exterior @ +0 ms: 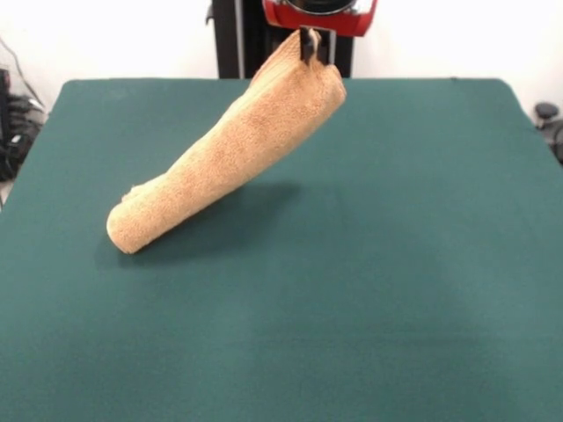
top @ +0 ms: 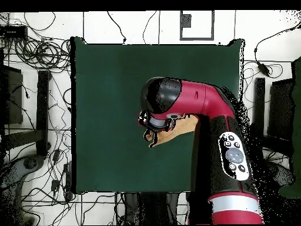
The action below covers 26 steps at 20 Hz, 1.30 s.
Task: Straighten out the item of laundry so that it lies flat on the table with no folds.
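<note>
Left of centre in the front view, the towel's (exterior: 237, 145) low end rests on the table (exterior: 396, 290), rolled into a blunt rounded tip. From there the cloth climbs rightward as a thick, folded-over tube toward the top middle of the frame. A dark shadow lies under the raised span, so most of it hangs clear of the green top; only the lower left end touches.

Top centre: the gripper (exterior: 310, 46) comes down from the red head and pinches the towel's upper corner between its dark fingers (exterior: 303, 44), pressed together on the cloth. The corner bunches around them. Nothing else is in its grasp.

Reading of the hold: one corner is lifted so the weight of the cloth can pull the folds loose. It has not worked so far; the towel is doubled lengthwise and far from flat. I judge the job early: a drag or shake across the table would be needed, and the roll may simply slide along as one lump.

Overhead view, left to right: bare green table, then the arm's black and red head near the middle, covering the gripper. A sliver of tan towel (top: 176, 130) shows just below it. The arm runs off to the lower right.
</note>
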Available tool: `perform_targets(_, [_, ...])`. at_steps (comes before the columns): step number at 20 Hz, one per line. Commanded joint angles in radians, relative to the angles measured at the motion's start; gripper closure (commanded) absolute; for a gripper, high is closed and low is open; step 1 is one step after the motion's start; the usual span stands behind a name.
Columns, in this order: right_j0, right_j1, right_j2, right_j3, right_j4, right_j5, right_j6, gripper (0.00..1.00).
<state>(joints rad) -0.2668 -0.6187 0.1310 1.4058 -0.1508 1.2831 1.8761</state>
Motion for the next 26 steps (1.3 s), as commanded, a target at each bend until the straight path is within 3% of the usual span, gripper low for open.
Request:
perform_targets(1, [0.023,0.015,0.11,-0.037,0.021,0.114,-0.045,1.0])
perform_targets(26, [0.013,-0.076,0.111,0.003,0.048,0.161,-0.049,1.0])
